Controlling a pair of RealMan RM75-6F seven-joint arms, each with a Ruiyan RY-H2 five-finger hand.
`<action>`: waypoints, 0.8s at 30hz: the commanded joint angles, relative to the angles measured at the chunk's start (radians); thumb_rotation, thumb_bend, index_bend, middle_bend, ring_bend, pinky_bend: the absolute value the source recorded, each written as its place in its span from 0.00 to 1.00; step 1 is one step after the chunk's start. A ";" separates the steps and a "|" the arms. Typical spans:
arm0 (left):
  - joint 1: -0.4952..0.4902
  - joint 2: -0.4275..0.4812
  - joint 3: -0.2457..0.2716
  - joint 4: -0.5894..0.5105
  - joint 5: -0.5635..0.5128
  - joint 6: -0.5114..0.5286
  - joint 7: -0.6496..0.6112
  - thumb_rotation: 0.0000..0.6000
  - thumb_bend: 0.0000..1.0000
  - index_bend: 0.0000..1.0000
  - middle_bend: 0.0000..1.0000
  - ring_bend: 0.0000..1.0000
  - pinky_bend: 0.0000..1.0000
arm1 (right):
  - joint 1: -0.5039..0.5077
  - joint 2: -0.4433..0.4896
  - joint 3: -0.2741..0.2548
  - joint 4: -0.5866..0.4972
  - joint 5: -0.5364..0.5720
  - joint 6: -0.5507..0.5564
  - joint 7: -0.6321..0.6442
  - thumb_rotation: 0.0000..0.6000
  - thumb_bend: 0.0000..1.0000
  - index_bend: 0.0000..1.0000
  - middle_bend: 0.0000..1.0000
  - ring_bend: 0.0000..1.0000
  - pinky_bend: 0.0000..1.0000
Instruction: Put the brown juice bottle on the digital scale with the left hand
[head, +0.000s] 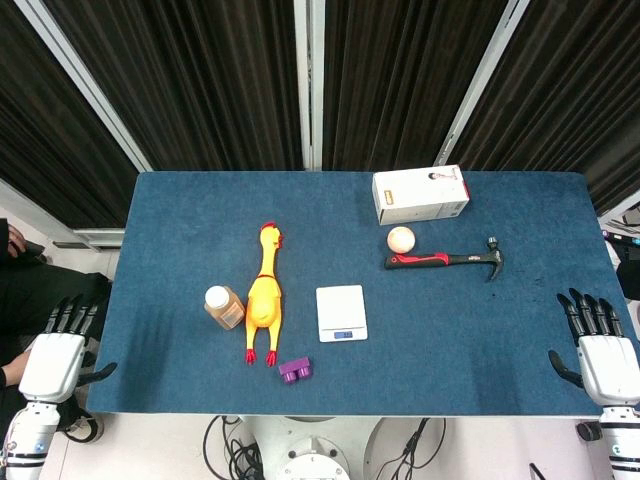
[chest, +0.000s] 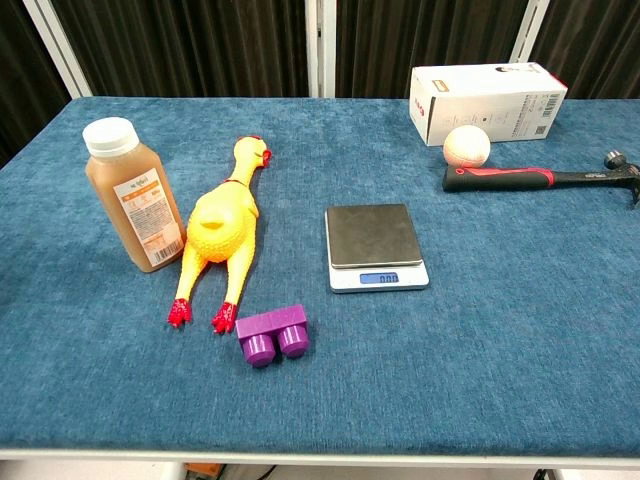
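The brown juice bottle (head: 224, 306) (chest: 134, 196) stands upright with a white cap on the blue table, left of centre. The digital scale (head: 341, 312) (chest: 373, 246) lies flat near the middle, its platform bare. Between them lies a yellow rubber chicken (head: 263, 295) (chest: 221, 232). My left hand (head: 62, 344) hangs off the table's left edge, fingers spread, holding nothing, well left of the bottle. My right hand (head: 598, 345) is over the table just inside the right edge, also spread and holding nothing. Neither hand shows in the chest view.
A purple block (head: 294, 371) (chest: 271, 335) sits near the front edge below the chicken. At the back right are a white box (head: 421, 194) (chest: 487, 101), a white ball (head: 401, 239) (chest: 467, 146) and a red-handled hammer (head: 446, 260) (chest: 540, 178).
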 joint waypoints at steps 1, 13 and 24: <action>0.000 0.000 0.000 0.000 0.000 0.000 0.001 1.00 0.00 0.04 0.08 0.00 0.02 | 0.000 0.000 0.000 -0.001 0.001 0.000 -0.001 1.00 0.22 0.00 0.00 0.00 0.00; -0.029 0.005 -0.011 -0.026 0.020 -0.019 -0.029 1.00 0.00 0.04 0.08 0.00 0.02 | -0.007 0.005 0.004 0.007 0.004 0.013 0.018 1.00 0.22 0.00 0.00 0.00 0.00; -0.188 0.006 -0.068 -0.095 0.039 -0.186 -0.101 1.00 0.00 0.04 0.08 0.00 0.02 | -0.015 0.002 0.004 0.026 0.012 0.016 0.036 1.00 0.22 0.00 0.00 0.00 0.00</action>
